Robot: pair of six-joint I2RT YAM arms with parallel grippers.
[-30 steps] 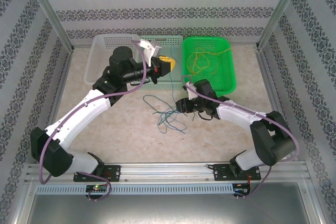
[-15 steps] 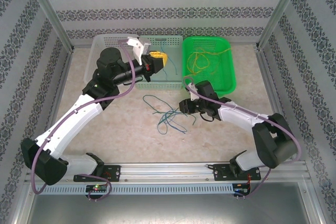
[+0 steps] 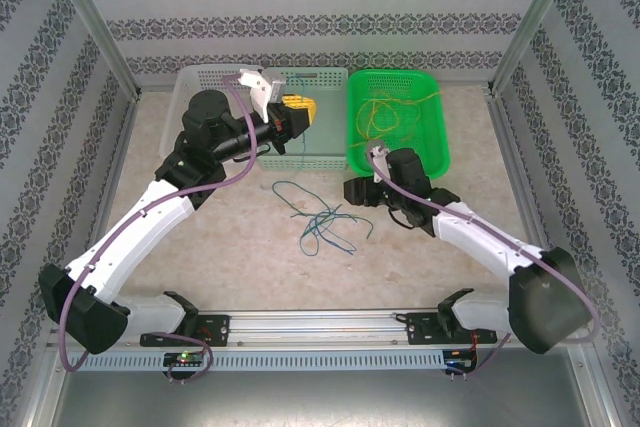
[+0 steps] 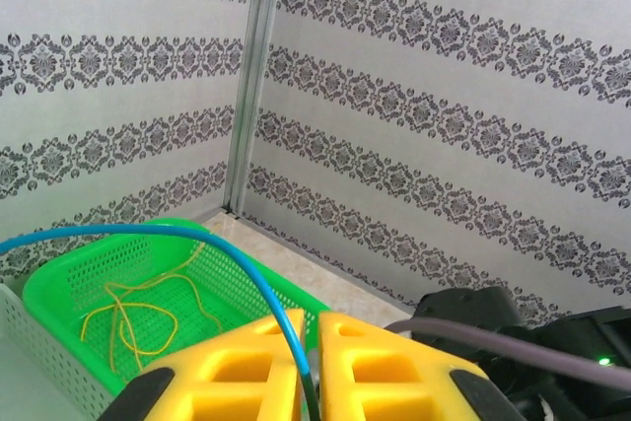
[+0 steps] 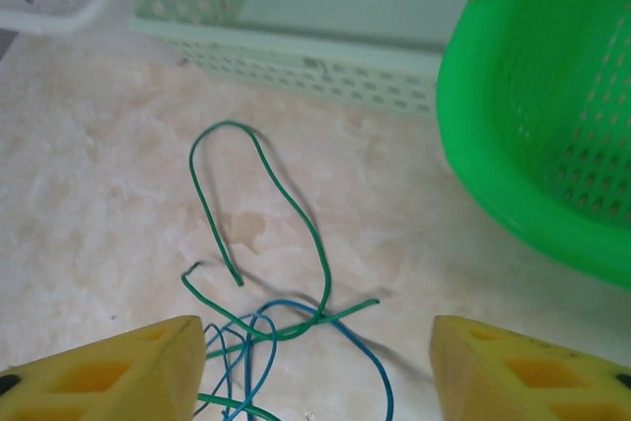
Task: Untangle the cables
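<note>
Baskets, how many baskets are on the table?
3. A white basket sits at the far left, a pale mint basket is in the middle, and a bright green basket on the right holds yellow cables.

bright, even diffuse light; faint soft shadows under cables [image 5: 320, 311] (closest foreground slightly soft)

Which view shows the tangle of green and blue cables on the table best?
Right wrist: the tangle lies close below the open right gripper, so its loops and crossings read clearly. Top external shows it whole but small and thin. Left wrist faces the green basket instead.
</note>
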